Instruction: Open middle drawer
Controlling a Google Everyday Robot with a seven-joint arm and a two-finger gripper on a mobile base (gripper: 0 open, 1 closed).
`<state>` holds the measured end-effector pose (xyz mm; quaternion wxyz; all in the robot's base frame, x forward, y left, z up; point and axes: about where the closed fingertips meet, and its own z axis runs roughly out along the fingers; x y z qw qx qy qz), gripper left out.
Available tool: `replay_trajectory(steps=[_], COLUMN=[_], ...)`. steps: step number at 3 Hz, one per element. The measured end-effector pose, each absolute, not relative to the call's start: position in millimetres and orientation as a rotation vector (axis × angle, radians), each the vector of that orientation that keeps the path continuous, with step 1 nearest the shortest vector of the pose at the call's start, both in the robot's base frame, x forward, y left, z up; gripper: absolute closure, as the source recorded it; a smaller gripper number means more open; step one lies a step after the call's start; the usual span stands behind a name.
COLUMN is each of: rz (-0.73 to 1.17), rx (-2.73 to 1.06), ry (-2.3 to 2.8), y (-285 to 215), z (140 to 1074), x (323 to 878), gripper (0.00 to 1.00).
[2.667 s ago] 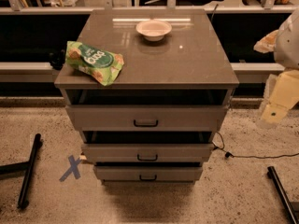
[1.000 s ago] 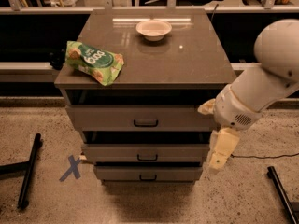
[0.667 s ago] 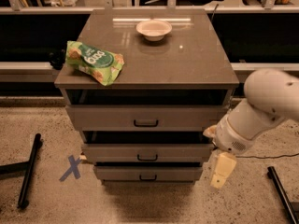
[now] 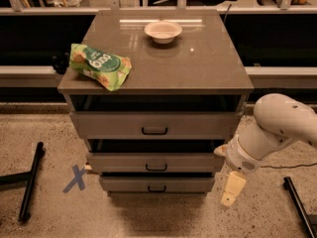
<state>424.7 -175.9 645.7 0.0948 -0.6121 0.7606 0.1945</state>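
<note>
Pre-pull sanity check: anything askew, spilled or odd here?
Nothing spilled or damaged. Green chip bag lies skewed at the cabinet top's left edge; bowl sits upright. Gripper hangs low, right of the middle drawer, not at its handle.

The speckled floor (image 4: 163, 217) before the grey three-drawer cabinet (image 4: 218, 73) lies open right up to the middle grey drawer front (image 4: 198, 162). At the cabinet's front right corner hangs the cream two-finger gripper (image 4: 232, 188) under its bulky white arm (image 4: 277, 128). A black floor bar (image 4: 30, 180) lies left of the cabinet, and a second black bar (image 4: 298, 202) lies to its right.
</note>
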Motion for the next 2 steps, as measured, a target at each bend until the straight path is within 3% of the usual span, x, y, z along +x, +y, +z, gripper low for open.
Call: replay_trajectory(steps=[2], rz=[0.471], rx=[-2.016], ry=[2.083], y=[-170], z=[544], x=[472], gripper=[0.00])
